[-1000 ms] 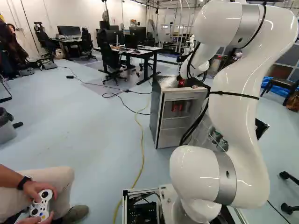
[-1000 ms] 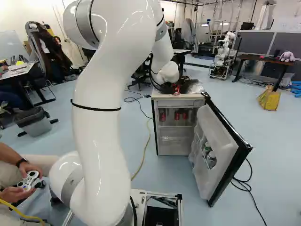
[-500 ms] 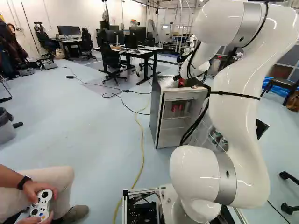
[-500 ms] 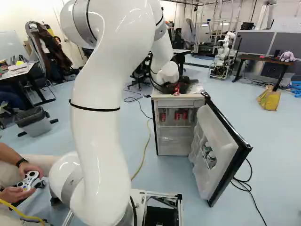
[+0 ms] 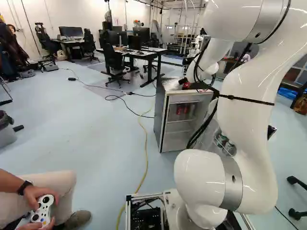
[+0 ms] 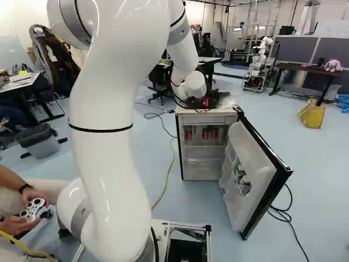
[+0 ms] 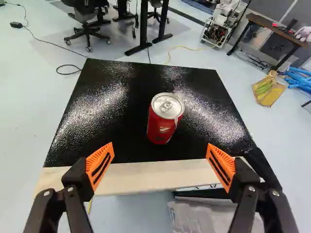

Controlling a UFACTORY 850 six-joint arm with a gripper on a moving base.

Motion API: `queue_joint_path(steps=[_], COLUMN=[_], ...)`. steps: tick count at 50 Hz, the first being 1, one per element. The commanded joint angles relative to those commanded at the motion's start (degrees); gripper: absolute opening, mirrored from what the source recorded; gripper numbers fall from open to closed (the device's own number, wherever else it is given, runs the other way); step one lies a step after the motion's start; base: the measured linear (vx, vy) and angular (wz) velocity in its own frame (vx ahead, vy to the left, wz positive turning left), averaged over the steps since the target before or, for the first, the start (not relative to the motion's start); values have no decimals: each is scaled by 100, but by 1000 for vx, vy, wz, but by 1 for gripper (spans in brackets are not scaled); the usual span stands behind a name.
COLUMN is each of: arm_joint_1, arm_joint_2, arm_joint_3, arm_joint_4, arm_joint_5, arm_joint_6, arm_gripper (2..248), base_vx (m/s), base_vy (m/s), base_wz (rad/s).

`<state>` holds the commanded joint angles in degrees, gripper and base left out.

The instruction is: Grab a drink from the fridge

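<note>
Arm (image 6: 112, 109): stretched toward the fridge, its wrist end above the fridge's top.
Fridge (image 5: 161, 115): upright on the floor, ahead of the arm's base, front open.
Door (image 6: 245, 174): swung wide, to the right of the fridge in the right base view.
Fridge top (image 7: 121, 107): glossy black and speckled, with a pale strip (image 7: 146, 177) along the fridge's front edge.
Bin (image 6: 41, 143): grey, well apart from the fridge, to its left in the right base view.
Yellow bag (image 6: 312, 113): on the floor, well apart from the fridge, to its right in the right base view.
Jaws: spread wide, nothing clamped, over the front edge of the fridge.
Bottles (image 6: 245, 185): in the rack of the fridge's door.
Red can (image 7: 165, 119): standing upright on top of the fridge, ahead of the jaws, untouched.
Inside cans (image 6: 205, 134): red, upright on the fridge's upper shelf.
</note>
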<state>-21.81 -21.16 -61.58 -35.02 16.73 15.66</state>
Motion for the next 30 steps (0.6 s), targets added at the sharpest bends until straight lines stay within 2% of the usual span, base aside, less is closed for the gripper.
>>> queue_joint_path(steps=[18, 30], arm_joint_1=[-124, -282], arm_joint_2=[342, 521], arm_joint_3=[414, 628], arm_joint_4=[0, 0], arm_joint_5=[0, 0], arm_joint_6=[0, 0], arm_gripper=[247, 247], base_vx=[0, 0], base_vy=[0, 0], base_wz=[0, 0])
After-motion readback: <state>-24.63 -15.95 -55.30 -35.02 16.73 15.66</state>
